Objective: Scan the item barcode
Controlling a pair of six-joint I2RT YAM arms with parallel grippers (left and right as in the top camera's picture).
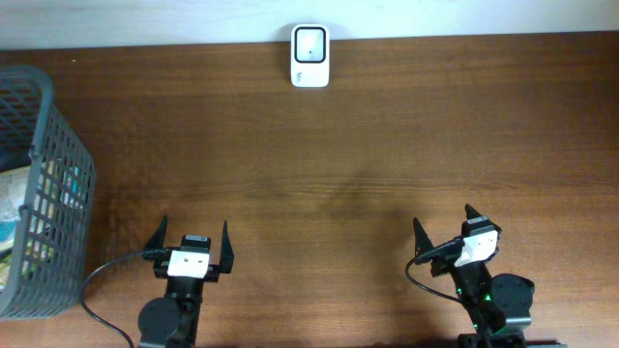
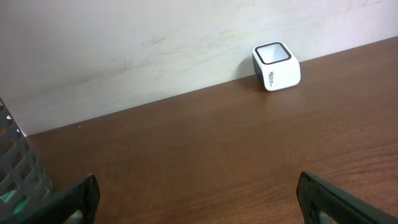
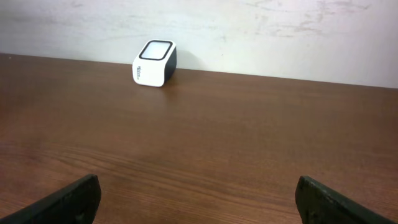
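Two grippers sit at the near edge of the brown table (image 1: 338,145), both spread to their widest and both holding nothing. The left gripper (image 1: 193,228) points toward the far wall, its dark fingers (image 2: 78,198) framing bare wood in the left wrist view. The right gripper (image 1: 444,218) is angled slightly leftward, and its fingertips are likewise well apart, with only tabletop between them.

The white scanner (image 1: 309,56), with its dark-rimmed window facing up, stands against the far edge of the table, roughly midway between the two arms and well away from both. From the left wrist it appears ahead and to the right; from the right wrist, ahead and to the left.

The items to be scanned (image 1: 12,208) lie inside a grey mesh basket (image 1: 60,164) at the left end of the table, to the left of the left gripper and near it, but not touching. Pale and teal packaging shows through the mesh; what each item is cannot be made out.
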